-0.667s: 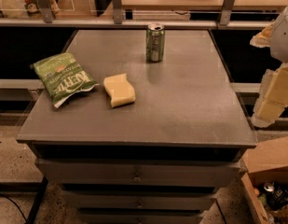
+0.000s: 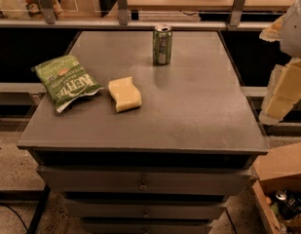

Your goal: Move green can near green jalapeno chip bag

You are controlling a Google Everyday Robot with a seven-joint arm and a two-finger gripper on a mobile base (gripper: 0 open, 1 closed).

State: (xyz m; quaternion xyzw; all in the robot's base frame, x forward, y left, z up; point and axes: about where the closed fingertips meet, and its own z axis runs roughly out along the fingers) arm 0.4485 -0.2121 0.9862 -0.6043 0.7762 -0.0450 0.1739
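Here the end effector (image 2: pixel 282 97) hangs at the frame's right edge, off the tabletop (image 2: pixel 198 116) (open or clenched, I cannot tell). The green can (image 2: pixel 162 44) stands upper centre, well apart from the green jalapeno chip bag (image 2: pixel 67 80).

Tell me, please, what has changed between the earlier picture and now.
Only the gripper moved slightly, and nothing was grasped or released. The gripper hangs beyond the right edge of the table as before; the can at the back, the chip bag and the yellow block are unchanged.
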